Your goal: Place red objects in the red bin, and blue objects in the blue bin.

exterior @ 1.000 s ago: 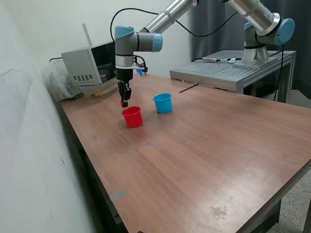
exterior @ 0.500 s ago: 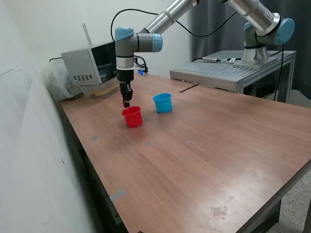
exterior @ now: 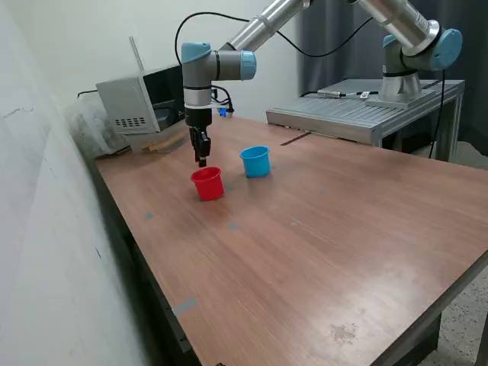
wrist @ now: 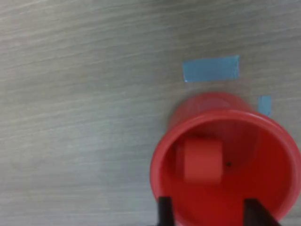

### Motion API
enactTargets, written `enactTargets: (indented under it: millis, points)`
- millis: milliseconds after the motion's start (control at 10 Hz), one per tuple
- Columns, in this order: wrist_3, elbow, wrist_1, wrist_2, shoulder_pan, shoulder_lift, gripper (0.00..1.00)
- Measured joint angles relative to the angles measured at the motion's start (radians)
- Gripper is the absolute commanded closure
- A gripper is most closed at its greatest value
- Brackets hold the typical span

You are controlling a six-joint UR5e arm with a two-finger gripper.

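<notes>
Red cube (wrist: 202, 160) inside red cup (wrist: 282, 155) shows only from the wrist; hand (wrist: 204, 212) open, empty.

A wooden desk (exterior: 320, 236) fills the room's middle, with bits of blue tape (wrist: 210, 68) stuck to it. At its far corner sits a grey box (exterior: 130, 103). Beyond stands a metal table (exterior: 351, 114), against dark curtains (exterior: 335, 46).

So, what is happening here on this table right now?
The UR5e arm's end effector hangs just above the small red plastic cup, fingers apart in the wrist view. One small red cube is inside that cup. The light-blue plastic cup stands apart, to the exterior view's right.
</notes>
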Motion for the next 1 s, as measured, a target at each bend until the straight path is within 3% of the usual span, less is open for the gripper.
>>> enactTargets:
  millis: [500,800,1000]
  points:
    - [-0.018,0.049,0.012,0.001,0.021,-0.071,0.0]
    - [-0.013,0.231,0.147,-0.001,0.103,-0.323,0.0]
    - [0.044,0.359,0.283,-0.001,0.153,-0.534,0.0]
